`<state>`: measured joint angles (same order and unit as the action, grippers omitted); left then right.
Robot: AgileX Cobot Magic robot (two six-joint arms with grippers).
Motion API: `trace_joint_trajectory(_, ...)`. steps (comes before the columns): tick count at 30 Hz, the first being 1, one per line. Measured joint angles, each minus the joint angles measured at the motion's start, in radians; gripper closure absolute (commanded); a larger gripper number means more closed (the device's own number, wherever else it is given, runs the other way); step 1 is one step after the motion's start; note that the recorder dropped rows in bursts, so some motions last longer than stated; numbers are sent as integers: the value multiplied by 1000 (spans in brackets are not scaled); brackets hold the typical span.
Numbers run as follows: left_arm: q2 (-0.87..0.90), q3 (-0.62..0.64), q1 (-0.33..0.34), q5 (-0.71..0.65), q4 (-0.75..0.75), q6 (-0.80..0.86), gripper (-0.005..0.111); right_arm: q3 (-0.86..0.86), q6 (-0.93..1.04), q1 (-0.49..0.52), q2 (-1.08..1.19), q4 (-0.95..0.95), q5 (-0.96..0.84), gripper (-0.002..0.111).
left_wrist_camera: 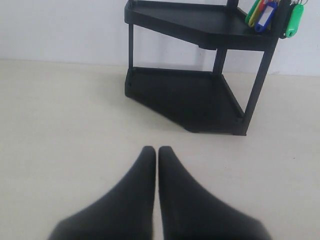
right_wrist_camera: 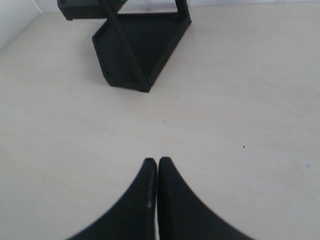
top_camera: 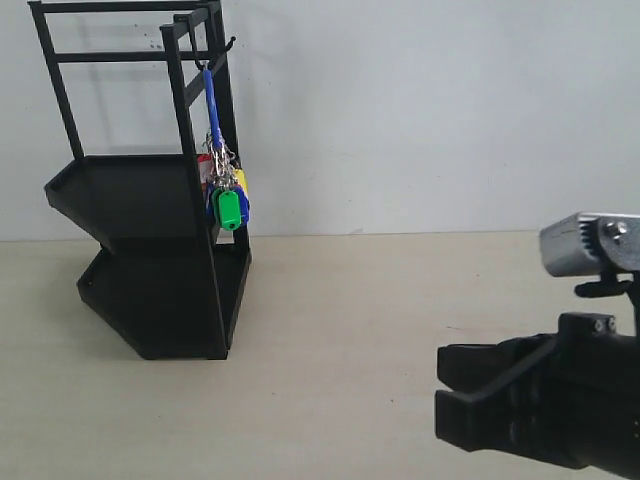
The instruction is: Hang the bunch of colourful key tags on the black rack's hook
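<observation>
The colourful key tag bunch (top_camera: 226, 195) hangs by its blue loop (top_camera: 209, 100) from the hook (top_camera: 228, 44) of the black rack (top_camera: 150, 200), long axis vertical, near the table's (top_camera: 350, 330) far left corner. The left gripper (left_wrist_camera: 157, 149) and right gripper (right_wrist_camera: 157, 161), both closed and empty, face it from the near edge. The right one is well apart from it, at the near right corner.

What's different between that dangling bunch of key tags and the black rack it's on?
The colourful key tag bunch is small and many-coloured; the black rack is tall and all black. The bunch hangs from the hook by a blue loop; the rack stands on the table.
</observation>
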<state>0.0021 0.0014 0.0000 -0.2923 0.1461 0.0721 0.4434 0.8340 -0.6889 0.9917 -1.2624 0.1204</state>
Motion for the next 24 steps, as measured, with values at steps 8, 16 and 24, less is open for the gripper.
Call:
trace_joint_trajectory(8,0,0,0,0,0,0,102,-10,73,28,-245,2,-8,108)
trace_joint_trajectory(16,0,0,0,0,0,0,102,-259,82,247,-601,6,-48,108)
trace_joint_trajectory(24,0,0,0,0,0,0,102,-439,29,484,-984,6,-72,108)
